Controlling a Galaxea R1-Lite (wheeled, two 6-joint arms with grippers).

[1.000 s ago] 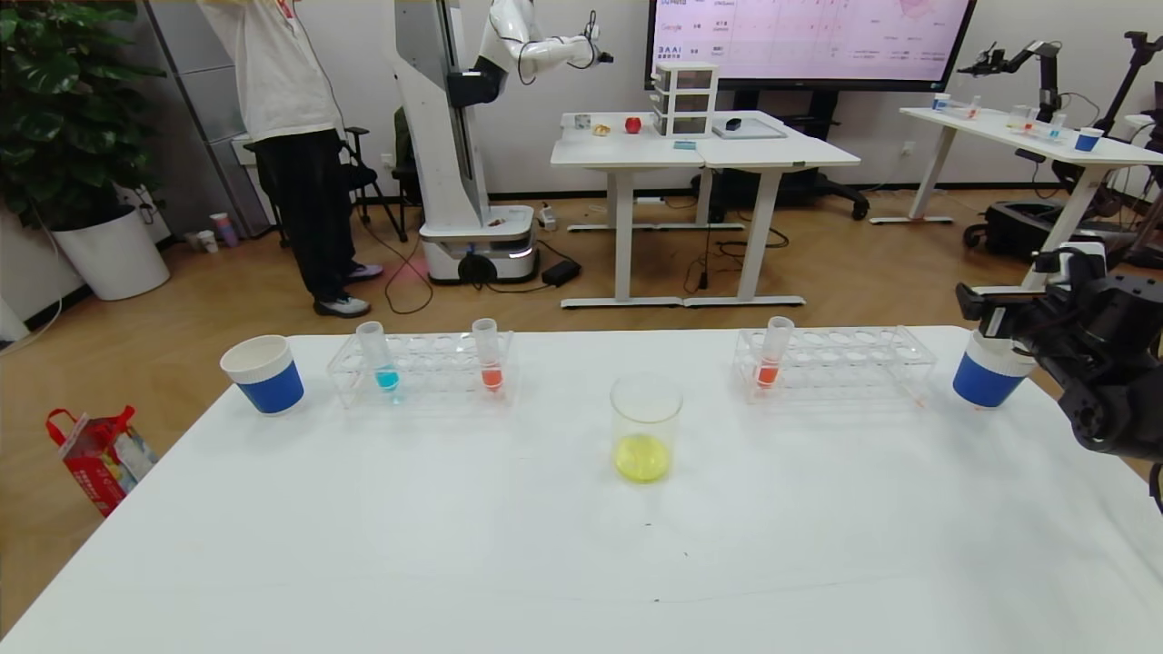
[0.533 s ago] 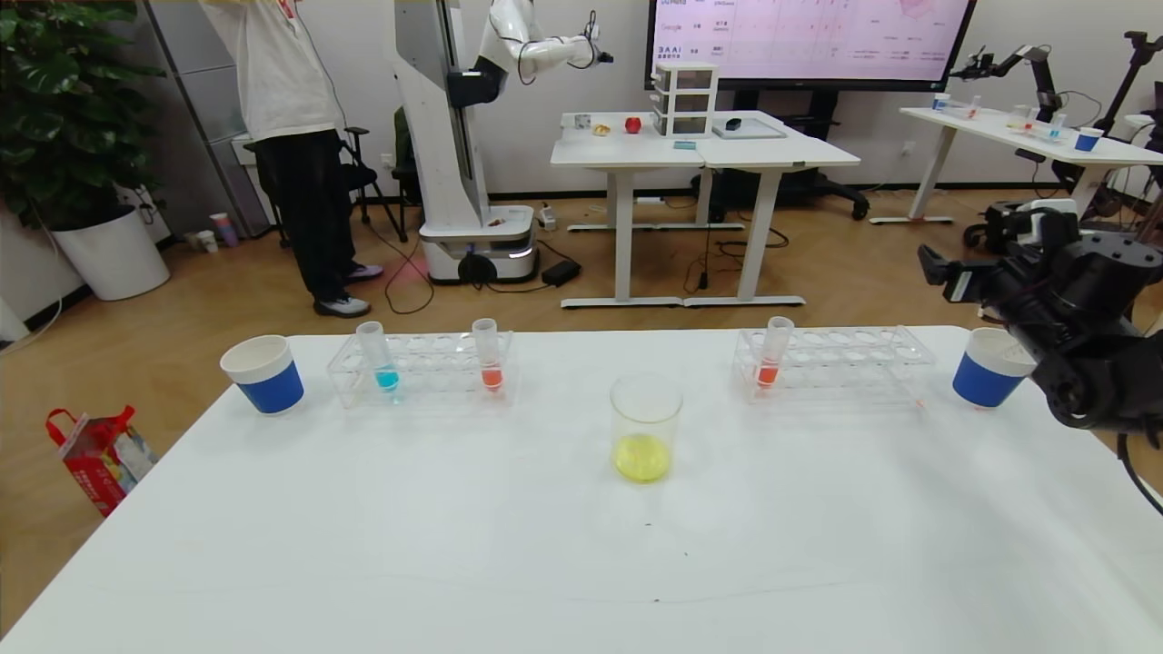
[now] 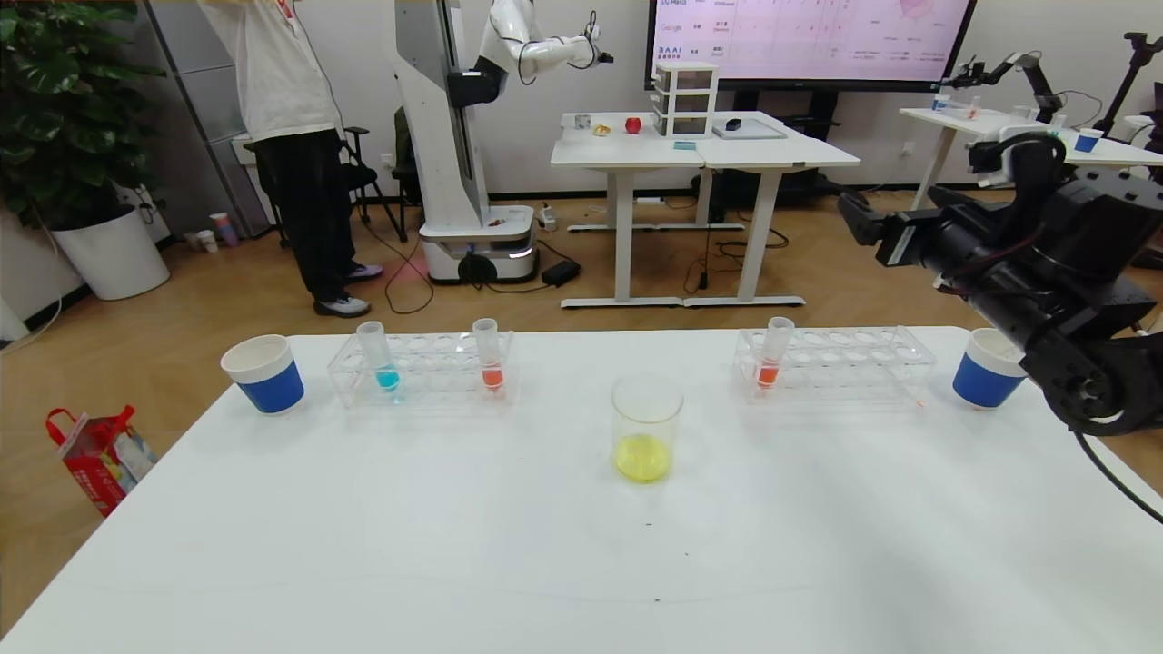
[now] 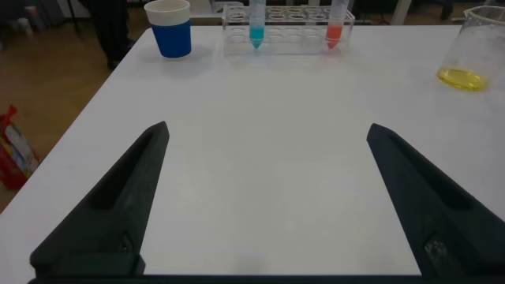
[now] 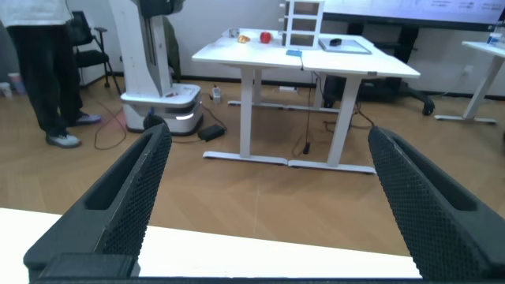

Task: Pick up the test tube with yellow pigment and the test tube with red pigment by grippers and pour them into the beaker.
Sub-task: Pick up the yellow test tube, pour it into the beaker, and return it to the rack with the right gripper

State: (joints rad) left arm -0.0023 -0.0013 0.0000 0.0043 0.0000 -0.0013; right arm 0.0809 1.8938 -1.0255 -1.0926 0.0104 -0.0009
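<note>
Left wrist view shows the black left gripper (image 4: 260,197) low over the near left part of the white table (image 3: 509,545), its two fingers spread wide with nothing between them.

Farther in, at the middle of the table, stands the clear straight-sided glass beaker (image 3: 646,427), upright, with a shallow pool of yellow liquid at its bottom. I see no test tube with yellow pigment anywhere, so I judge the yellow pour done and the red one left to do.

Along the far edge sit two clear plastic racks. The left rack (image 3: 422,368) holds a slim clear tube with blue liquid (image 3: 375,356) and a slim clear tube with orange-red liquid (image 3: 488,354). The right rack (image 3: 836,363) holds another orange-red tube (image 3: 774,352) at its left end, leaning a little. A blue-and-white paper cup (image 3: 263,373) stands at the far left corner, and a second paper cup (image 3: 989,367) at the far right corner.

The black right gripper (image 3: 859,222) hangs high above the far right corner, pointing inward, jaws wide apart and empty.

The orange-red tube in the right rack looks the closer pick for it. The tube should be light and stiff but smooth, likely to slip. I would pinch it just under the wider collar, above the rack's top plate, and lift straight up. The beaker looks light and breakable, so a knock from the tube could tip it.
</note>
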